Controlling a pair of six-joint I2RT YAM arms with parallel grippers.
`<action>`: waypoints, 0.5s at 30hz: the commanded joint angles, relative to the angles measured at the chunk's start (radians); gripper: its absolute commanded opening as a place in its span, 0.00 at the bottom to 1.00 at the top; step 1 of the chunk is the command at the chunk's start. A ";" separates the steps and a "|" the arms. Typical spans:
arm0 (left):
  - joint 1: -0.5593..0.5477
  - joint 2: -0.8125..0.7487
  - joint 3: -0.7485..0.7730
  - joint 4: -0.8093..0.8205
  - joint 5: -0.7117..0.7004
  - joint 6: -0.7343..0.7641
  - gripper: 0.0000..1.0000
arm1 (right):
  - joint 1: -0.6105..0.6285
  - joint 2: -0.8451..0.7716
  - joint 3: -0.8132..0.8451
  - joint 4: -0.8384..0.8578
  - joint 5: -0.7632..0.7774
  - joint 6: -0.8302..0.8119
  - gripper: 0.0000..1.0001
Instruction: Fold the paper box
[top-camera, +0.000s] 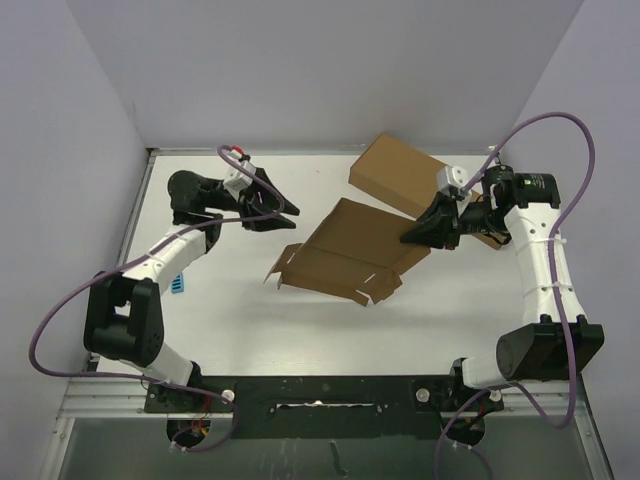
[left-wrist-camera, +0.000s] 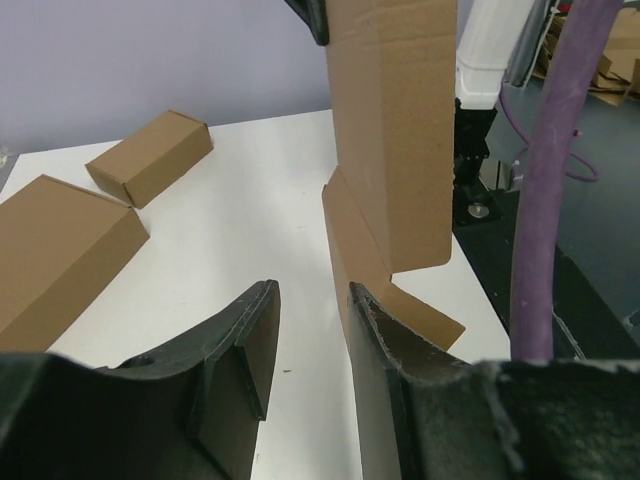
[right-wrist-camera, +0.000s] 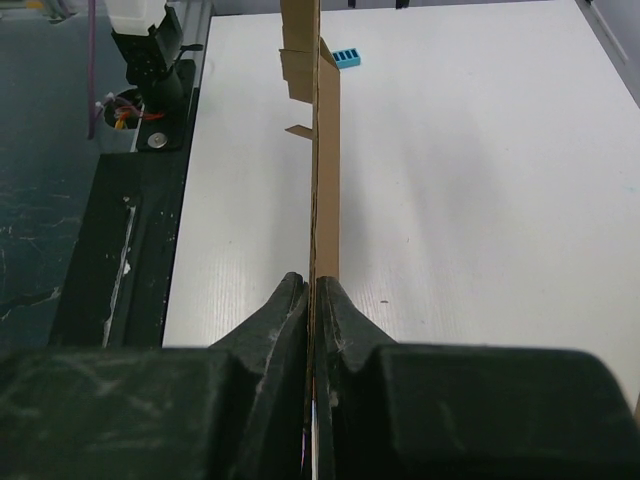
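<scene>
**Top view.** Item: paper box (top-camera: 350, 255), mid-table, an open blank held up clear of the table. Its side flaps are spread and the slot tabs on the near edge are loose. The right edge is held by the right gripper (top-camera: 420, 235). The left gripper (top-camera: 290, 212) is near the box's far-left corner but apart from it. A larger brown box (top-camera: 395, 170) lies far right, and a blue piece (top-camera: 177, 284) near left.

**Left wrist view.** The left gripper (left-wrist-camera: 312, 290) has its jaws partly apart with nothing between them. A panel of the paper box (left-wrist-camera: 395, 130) stands just ahead. A narrow brown box (left-wrist-camera: 150, 155) and the larger one (left-wrist-camera: 55, 250) lie off to the side.

**Right wrist view.** The right gripper (right-wrist-camera: 312, 285) is clamped tight on the cardboard sheet (right-wrist-camera: 322, 200), which is seen edge-on.

**Condition.** Judged early in the task. At least one wall is folded up, but no tab is slotted and the lid is not closed. Some of the folding appears to remain.
</scene>
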 joint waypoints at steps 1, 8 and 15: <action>-0.019 0.023 -0.023 0.064 0.047 0.037 0.32 | 0.012 -0.015 0.050 -0.049 -0.067 -0.030 0.00; -0.053 0.035 -0.026 0.066 0.076 0.041 0.31 | 0.012 -0.022 0.056 -0.047 -0.063 -0.024 0.00; -0.059 0.005 -0.072 0.056 0.093 0.047 0.31 | 0.011 -0.022 0.059 -0.048 -0.062 -0.021 0.00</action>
